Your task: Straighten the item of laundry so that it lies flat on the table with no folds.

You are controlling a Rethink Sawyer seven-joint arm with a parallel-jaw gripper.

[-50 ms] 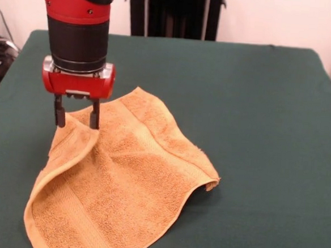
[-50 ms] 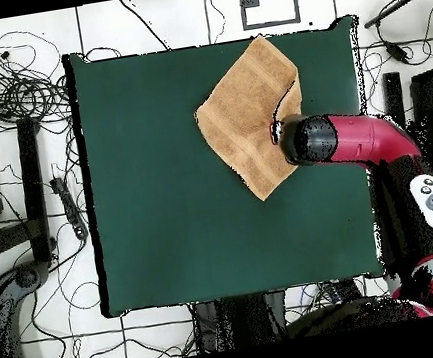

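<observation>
The item of laundry (image 1: 129, 178), a golden-orange towel, lies on the left half of the green table (image 1: 257, 108), turned diamond-wise. Its left edge rises in a rolled fold and its right corner curls under. My gripper (image 1: 76, 118) points straight down at the towel's far left corner. Its fingers (image 1: 94, 115) stand apart, open, with the raised edge of cloth between them. In the overhead view the towel (image 2: 245, 112) sits near the table's (image 2: 159, 176) top right, and the arm's wrist (image 2: 307, 139) covers the towel's lower right edge and hides the fingers.
Cables (image 2: 14, 88) and stands lie on the floor beyond the table's sides. The towel's near end reaches the front view's bottom edge. Bare green cloth (image 1: 263, 182) stretches to the towel's right.
</observation>
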